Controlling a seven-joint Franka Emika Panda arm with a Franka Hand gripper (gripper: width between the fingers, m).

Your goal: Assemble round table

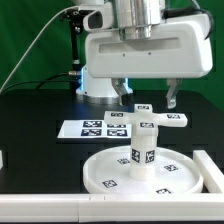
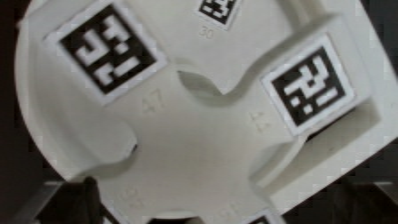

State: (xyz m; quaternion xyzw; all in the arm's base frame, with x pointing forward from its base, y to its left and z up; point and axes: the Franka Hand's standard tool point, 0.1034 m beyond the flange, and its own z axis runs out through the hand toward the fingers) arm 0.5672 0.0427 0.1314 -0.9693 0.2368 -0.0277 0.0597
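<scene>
The round table's white disc [image 1: 110, 175] lies on the black table at the front. The short white leg [image 1: 143, 152] stands upright on its hub, with square tags on its sides. The flat white base piece [image 1: 160, 120] rests on top of the leg. My gripper [image 1: 148, 100] hangs just above the base piece, open, with one finger to each side and nothing held. In the wrist view the base piece [image 2: 196, 115] fills the picture, with several tags [image 2: 103, 45] on it. Only dark hints of my fingers show at the edge.
The marker board [image 1: 85, 128] lies flat behind the disc, toward the exterior view's left. A white rail [image 1: 50, 210] runs along the front edge. A white block [image 1: 208, 168] stands at the exterior view's right. The arm's base [image 1: 100, 85] stands at the back.
</scene>
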